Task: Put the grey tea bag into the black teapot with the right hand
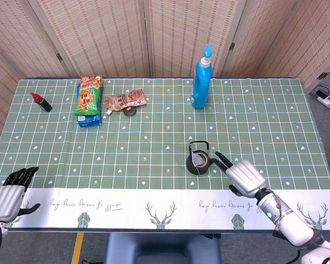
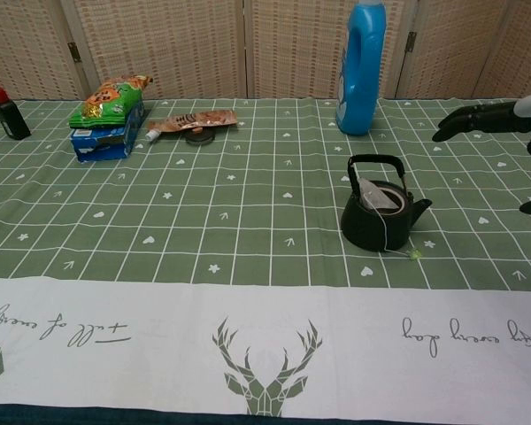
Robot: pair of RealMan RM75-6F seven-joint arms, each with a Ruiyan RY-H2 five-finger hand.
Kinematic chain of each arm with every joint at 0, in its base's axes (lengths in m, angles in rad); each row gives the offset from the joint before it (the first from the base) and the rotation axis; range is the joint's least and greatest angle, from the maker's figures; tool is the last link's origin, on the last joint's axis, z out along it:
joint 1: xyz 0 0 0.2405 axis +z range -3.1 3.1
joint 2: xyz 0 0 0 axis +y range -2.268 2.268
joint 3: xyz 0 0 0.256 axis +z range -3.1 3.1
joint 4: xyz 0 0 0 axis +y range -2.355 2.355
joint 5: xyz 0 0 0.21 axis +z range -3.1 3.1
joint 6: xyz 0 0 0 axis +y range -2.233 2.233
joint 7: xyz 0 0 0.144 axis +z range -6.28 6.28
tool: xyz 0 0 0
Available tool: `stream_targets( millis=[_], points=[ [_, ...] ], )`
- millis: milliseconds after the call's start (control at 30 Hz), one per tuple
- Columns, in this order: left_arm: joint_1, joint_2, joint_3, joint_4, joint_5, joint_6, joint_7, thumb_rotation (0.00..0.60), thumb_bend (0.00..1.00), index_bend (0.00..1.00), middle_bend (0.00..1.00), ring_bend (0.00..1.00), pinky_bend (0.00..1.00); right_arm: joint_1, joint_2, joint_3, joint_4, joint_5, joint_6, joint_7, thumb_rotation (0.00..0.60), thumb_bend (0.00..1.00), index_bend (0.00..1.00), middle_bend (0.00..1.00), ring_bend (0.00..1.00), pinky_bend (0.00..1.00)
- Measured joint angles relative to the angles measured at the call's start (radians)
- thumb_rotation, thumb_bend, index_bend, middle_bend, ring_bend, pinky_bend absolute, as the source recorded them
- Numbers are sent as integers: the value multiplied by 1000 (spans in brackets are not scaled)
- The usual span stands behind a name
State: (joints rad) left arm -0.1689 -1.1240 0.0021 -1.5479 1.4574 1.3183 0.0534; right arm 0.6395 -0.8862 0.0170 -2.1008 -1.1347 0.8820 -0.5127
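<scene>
The black teapot (image 1: 198,161) stands upright on the green checked tablecloth (image 1: 154,137), handle raised. Inside its opening lies the grey tea bag (image 1: 198,159); details of the bag are too small to resolve. The right hand (image 1: 243,176) is positioned just right of the teapot and slightly nearer the robot, fingers apart, holding nothing, fingertips pointing toward the teapot. The left hand (image 1: 8,193) rests far left of the teapot at the near table edge, holding nothing. Behind the teapot stands a blue bottle (image 1: 202,79). Far behind and left of the teapot lie a brown pouch (image 1: 124,100), stacked snack packets (image 1: 88,101) and a small red-capped bottle (image 1: 41,102)
</scene>
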Motion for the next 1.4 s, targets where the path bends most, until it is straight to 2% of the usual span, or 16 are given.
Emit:
stream_targets(
  millis=[133, 400, 533, 633, 933, 1400],
  points=[
    [0, 3, -1, 0, -3, -3, -9, 600, 158, 0, 49, 57, 105, 76, 37, 16, -44, 166, -66, -15, 600, 401, 38, 66, 1000, 974],
    [-4, 6, -4, 4, -9, -10, -21, 600, 158, 0, 49, 58, 105, 263, 57, 19, -75, 484, -173, -42, 600, 401, 80, 68, 1000, 975],
    [-1, 11, -4, 2, -4, -4, -34, 600, 157, 0, 49, 58, 105, 380, 31, -6, -44, 636, -226, -52, 600, 401, 80, 66, 1000, 975],
    [0, 15, -4, 3, -1, 0, -47, 600, 157, 0, 49, 58, 105, 453, -14, -44, -17, 700, -231, -75, 600, 401, 79, 64, 1000, 969],
    [1, 21, -2, 2, 10, 5, -61, 600, 157, 0, 49, 58, 105, 541, -87, -124, 6, 783, -154, -108, 600, 401, 79, 61, 1000, 955],
    [-3, 23, -4, 8, 3, -5, -70, 600, 157, 0, 49, 58, 105, 561, -166, -139, 117, 766, -204, -39, 600, 401, 80, 61, 1000, 952]
  ],
)
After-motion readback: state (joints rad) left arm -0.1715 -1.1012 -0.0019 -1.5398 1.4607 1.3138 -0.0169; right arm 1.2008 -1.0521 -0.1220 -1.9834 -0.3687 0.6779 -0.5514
